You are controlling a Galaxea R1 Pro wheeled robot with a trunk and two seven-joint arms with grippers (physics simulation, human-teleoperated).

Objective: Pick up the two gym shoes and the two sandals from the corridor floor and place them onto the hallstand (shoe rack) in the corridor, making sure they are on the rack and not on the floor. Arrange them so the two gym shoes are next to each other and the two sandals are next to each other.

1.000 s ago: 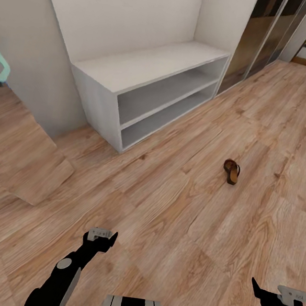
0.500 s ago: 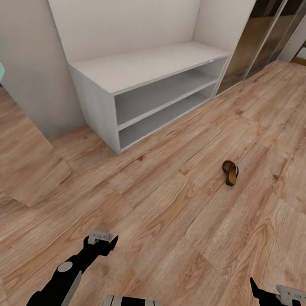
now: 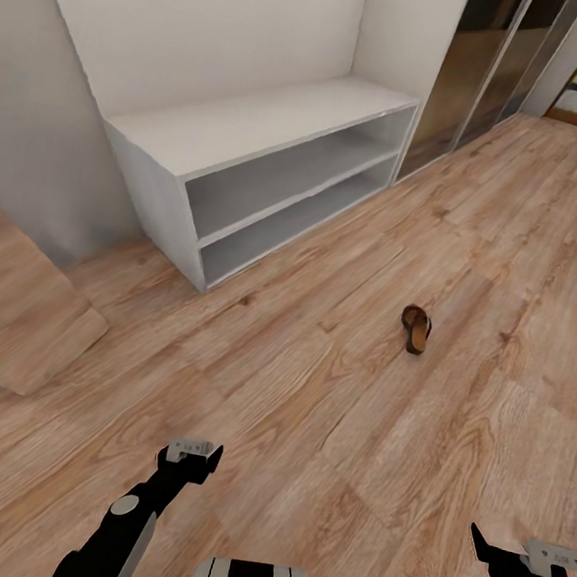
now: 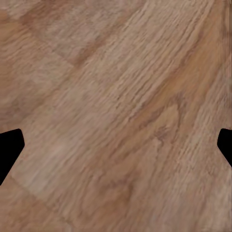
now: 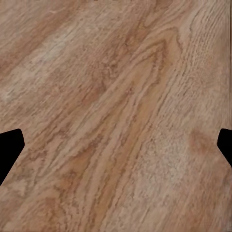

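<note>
Light brown wood-grain planks of the corridor floor [image 3: 326,421] spread across the head view, running up to a pale wall. Against that wall stands the hallstand [image 3: 252,152], a low grey-white unit with a flat top and two open shelf levels, both bare. One dark brown sandal [image 3: 416,328] lies alone on the floor, well apart from the hallstand and out in front of its right end. Low in this view the left gripper [image 3: 190,453] hangs over bare planks, and the right gripper [image 3: 508,559] sits at the lower right corner, also over bare floor.

From the left wrist view, the left gripper [image 4: 116,145] is released: one dark fingertip [image 4: 8,147] shows at each side edge, wide apart, with only floor between them.

From the right wrist view, the right gripper [image 5: 116,145] is likewise spread, its fingertips [image 5: 8,147] at opposite edges over plain wood grain.
</note>
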